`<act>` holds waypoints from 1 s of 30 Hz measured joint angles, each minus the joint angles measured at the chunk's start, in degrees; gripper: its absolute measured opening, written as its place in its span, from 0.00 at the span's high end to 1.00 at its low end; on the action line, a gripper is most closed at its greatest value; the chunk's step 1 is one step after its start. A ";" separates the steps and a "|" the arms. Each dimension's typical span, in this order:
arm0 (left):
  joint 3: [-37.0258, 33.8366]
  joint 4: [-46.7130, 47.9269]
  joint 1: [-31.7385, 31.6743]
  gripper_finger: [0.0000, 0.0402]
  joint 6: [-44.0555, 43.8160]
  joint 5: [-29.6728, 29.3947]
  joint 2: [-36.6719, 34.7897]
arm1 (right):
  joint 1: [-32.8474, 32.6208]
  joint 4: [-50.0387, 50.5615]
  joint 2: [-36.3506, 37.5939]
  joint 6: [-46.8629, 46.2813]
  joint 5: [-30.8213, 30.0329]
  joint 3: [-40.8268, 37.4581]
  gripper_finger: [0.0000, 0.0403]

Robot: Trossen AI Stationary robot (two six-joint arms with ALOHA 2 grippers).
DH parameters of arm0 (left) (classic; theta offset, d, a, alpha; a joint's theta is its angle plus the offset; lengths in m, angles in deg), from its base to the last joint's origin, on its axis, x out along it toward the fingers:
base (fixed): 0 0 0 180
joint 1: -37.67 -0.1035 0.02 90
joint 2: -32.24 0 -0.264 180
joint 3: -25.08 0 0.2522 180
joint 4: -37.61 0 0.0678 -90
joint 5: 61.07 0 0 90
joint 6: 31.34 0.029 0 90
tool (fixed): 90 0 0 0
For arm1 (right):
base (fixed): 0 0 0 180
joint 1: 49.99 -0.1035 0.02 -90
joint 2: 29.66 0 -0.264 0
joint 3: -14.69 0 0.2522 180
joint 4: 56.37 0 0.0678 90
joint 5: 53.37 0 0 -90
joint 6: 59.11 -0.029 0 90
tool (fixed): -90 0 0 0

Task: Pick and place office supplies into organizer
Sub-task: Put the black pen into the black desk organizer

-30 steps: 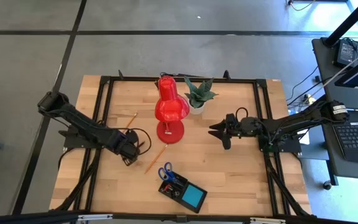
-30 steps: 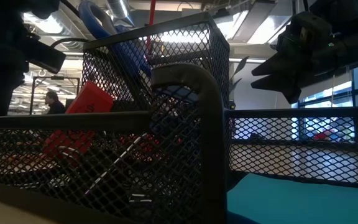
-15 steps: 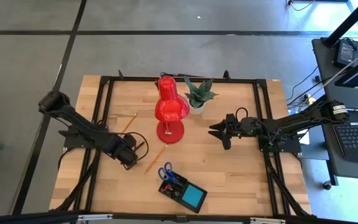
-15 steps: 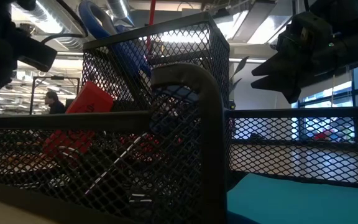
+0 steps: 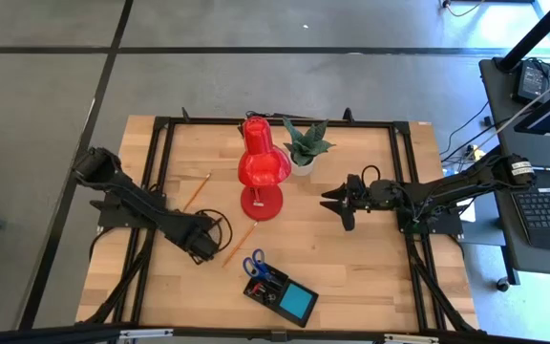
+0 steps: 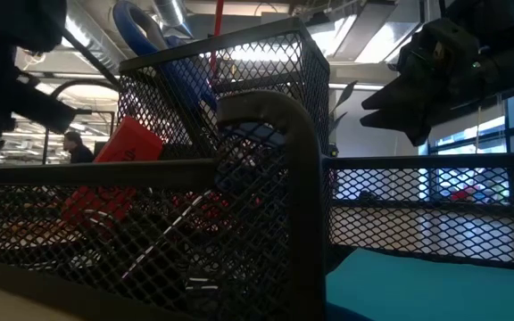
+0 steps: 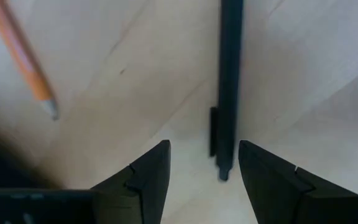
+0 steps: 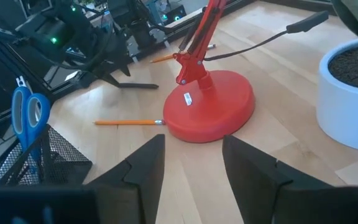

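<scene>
Left gripper (image 7: 204, 163): fingers apart, low over the table, straddling the end of a black pen (image 7: 230, 81), apparently not gripping it. An orange pencil (image 5: 240, 242) lies between this gripper and the red lamp (image 5: 262, 164). Organizer (image 5: 281, 290) sits near the front edge, beyond the pencil from the lamp, blue scissors (image 5: 254, 265) standing in it. Right gripper (image 5: 337, 202): fingers spread, empty, right of the lamp.

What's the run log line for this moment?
left hand: open, low over black pen | right hand: open, waiting by red lamp | scissors in organizer | pencil on table
</scene>
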 joint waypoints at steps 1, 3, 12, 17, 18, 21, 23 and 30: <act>0.00 -0.73 0.00 0.55 0.00 0.02 0.53 | 0.00 0.00 0.00 -0.01 -0.01 0.00 0.59; 0.09 -1.85 -0.01 0.55 0.13 0.04 1.47 | 0.00 0.00 0.00 0.01 -0.01 -0.02 0.59; 0.09 -3.22 -0.05 0.55 0.54 1.15 2.66 | 0.00 0.03 0.00 0.05 -0.04 -0.01 0.59; 0.04 -4.07 -0.17 0.61 0.15 2.55 2.73 | 0.00 0.04 0.00 0.44 -0.06 0.00 0.59; 0.04 -4.22 -0.20 0.63 0.11 2.88 2.73 | 0.00 0.04 0.00 0.85 -0.06 0.00 0.59; 0.02 -5.02 -0.20 0.68 0.25 3.28 2.75 | 0.00 0.04 0.00 1.40 -0.06 0.00 0.59; 0.02 -5.40 -0.20 0.71 0.37 3.51 2.77 | 0.00 0.04 -0.02 1.43 -0.08 -0.02 0.59; 0.02 -6.03 -0.17 0.79 0.40 3.63 2.79 | 0.00 0.04 -0.02 1.45 -0.08 0.00 0.59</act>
